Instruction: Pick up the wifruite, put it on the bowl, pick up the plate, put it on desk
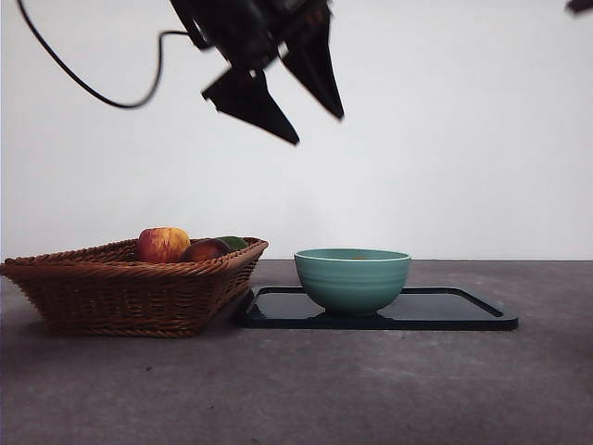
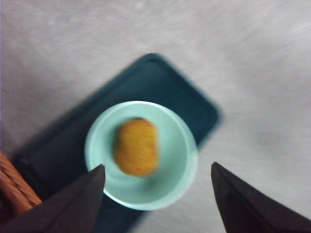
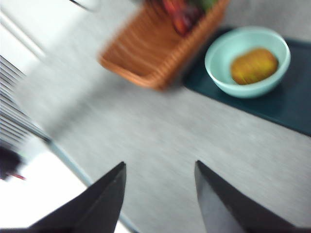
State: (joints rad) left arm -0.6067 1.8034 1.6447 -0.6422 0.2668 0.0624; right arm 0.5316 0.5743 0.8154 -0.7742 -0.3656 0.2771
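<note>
The brownish-orange wifruite (image 2: 136,146) lies inside the teal ribbed bowl (image 2: 175,189), also in the right wrist view (image 3: 254,65). In the front view the bowl (image 1: 352,278) hides the fruit. The bowl stands on a dark flat plate (image 1: 463,311) on the grey desk (image 1: 296,389). My left gripper (image 1: 320,125) hangs high above the bowl, open and empty; its jaws frame the bowl in the left wrist view (image 2: 158,194). My right gripper (image 3: 160,189) is open and empty, off to the side over bare desk; a black tip (image 1: 581,6) shows at the top right corner.
A wicker basket (image 1: 130,287) stands left of the plate, holding a red-yellow apple (image 1: 163,244), a dark red fruit (image 1: 206,249) and something green (image 1: 233,242). The desk's edge shows in the right wrist view (image 3: 77,170).
</note>
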